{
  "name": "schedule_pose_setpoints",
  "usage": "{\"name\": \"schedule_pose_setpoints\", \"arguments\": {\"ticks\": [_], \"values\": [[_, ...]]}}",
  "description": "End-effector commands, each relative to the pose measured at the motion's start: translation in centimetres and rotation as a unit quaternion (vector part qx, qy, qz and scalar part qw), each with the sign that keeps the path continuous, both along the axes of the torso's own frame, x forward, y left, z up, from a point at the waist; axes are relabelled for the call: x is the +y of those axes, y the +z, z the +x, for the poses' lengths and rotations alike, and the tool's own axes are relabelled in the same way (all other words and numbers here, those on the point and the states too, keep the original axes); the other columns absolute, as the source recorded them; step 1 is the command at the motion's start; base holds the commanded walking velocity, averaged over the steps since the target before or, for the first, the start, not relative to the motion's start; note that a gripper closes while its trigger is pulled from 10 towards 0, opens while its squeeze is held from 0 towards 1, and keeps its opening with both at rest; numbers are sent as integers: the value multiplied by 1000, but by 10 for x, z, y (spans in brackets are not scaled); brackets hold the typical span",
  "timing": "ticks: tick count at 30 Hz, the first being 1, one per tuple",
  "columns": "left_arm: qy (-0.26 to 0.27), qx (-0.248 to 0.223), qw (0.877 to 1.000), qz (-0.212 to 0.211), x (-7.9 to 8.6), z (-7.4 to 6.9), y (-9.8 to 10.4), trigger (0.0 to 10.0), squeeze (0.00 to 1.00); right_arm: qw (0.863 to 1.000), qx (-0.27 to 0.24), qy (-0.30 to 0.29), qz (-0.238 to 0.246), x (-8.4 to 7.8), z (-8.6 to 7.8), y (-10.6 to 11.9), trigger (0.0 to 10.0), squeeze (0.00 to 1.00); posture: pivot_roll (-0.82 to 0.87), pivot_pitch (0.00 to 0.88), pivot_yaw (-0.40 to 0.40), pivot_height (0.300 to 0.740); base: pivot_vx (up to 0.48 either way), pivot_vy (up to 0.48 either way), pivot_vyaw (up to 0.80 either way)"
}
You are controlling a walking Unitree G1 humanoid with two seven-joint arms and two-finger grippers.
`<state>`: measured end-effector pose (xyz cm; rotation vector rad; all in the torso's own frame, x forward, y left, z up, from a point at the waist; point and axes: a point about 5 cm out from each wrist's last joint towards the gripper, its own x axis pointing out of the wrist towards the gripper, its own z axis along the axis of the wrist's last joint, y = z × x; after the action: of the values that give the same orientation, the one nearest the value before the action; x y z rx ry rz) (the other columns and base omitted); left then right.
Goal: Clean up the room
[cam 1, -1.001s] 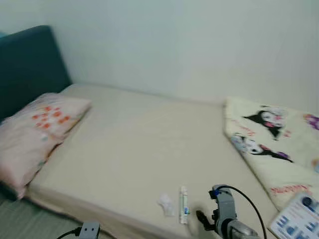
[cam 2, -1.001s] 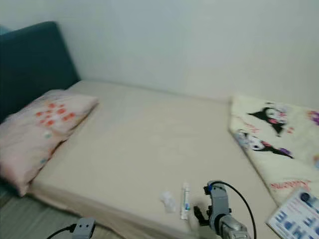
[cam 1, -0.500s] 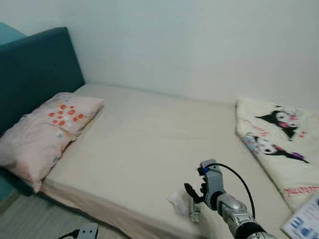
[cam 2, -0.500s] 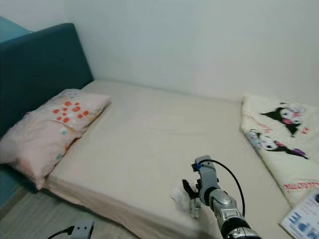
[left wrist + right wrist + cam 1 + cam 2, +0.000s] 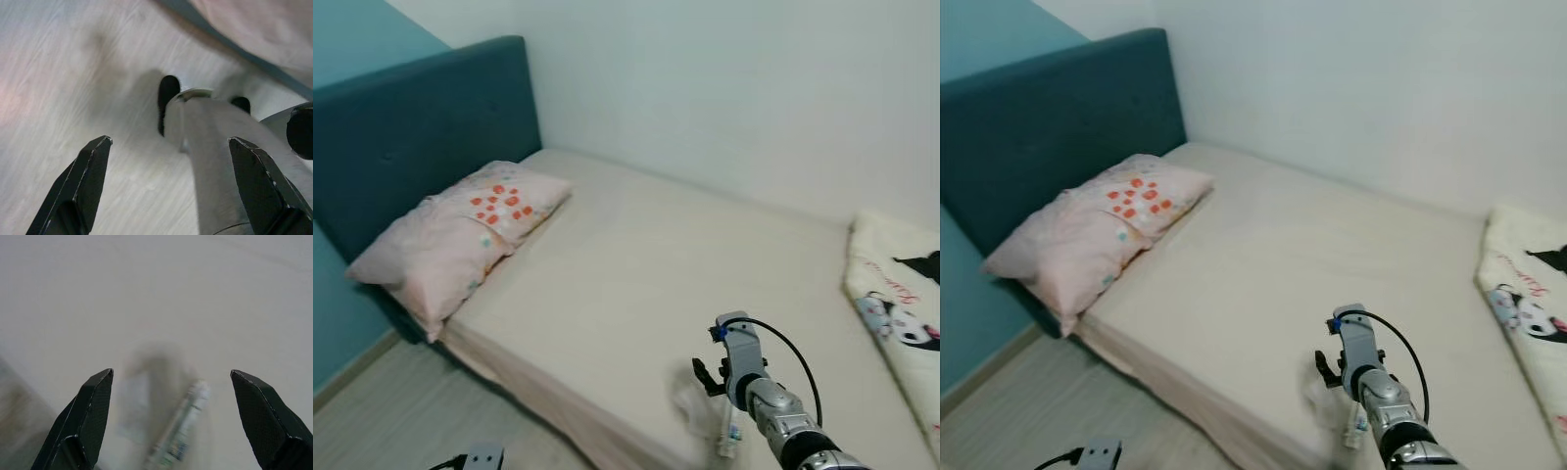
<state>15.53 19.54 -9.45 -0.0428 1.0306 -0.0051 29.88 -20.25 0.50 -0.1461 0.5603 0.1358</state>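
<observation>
A small white tube (image 5: pixel 729 439) with blue print lies near the front edge of the cream mattress (image 5: pixel 636 255). A crumpled white tissue (image 5: pixel 688 399) lies just left of it, blurred. My right gripper (image 5: pixel 705 379) hovers just above the two, open, holding nothing. In the right wrist view the tube (image 5: pixel 182 430) and the tissue (image 5: pixel 134 406) lie between and below the spread fingers (image 5: pixel 95 416). My left gripper (image 5: pixel 168 142) hangs open over the wooden floor beside my own leg (image 5: pixel 215 161).
A pink pillow (image 5: pixel 460 240) with red dots lies at the head of the bed against a teal headboard (image 5: pixel 411 127). A folded cream blanket (image 5: pixel 901 313) with cartoon prints covers the right end. Wooden floor (image 5: pixel 401 411) runs along the bed's front.
The whole picture has shifted, so the camera has turned left and the blanket sits nearer the right edge. My right gripper has reached forward from beside the tube to above the tube and tissue.
</observation>
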Motion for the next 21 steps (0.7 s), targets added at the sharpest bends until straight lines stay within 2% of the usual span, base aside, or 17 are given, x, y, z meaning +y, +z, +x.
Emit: {"name": "schedule_pose_setpoints", "arguments": {"ticks": [1,13,19,21], "values": [[5,7,1000,-6,-5,-4,-2,10000,0,1000,6,-22,-4,-8,-2,-1,10000,0,-53,0,-16,740,0,0,0],[22,-3,1000,-10,0,-1,-1,10000,0,998,4,-60,-4,-13,0,0,10000,0,-40,0,-16,740,0,0,0],[33,-23,999,-16,3,5,3,10000,0,997,14,-80,11,-15,0,0,10000,0,-40,0,-20,735,0,0,0],[37,-45,998,-20,4,16,8,10000,0,997,10,-77,30,-14,1,1,10000,0,-36,0,-24,720,0,0,0]]}}
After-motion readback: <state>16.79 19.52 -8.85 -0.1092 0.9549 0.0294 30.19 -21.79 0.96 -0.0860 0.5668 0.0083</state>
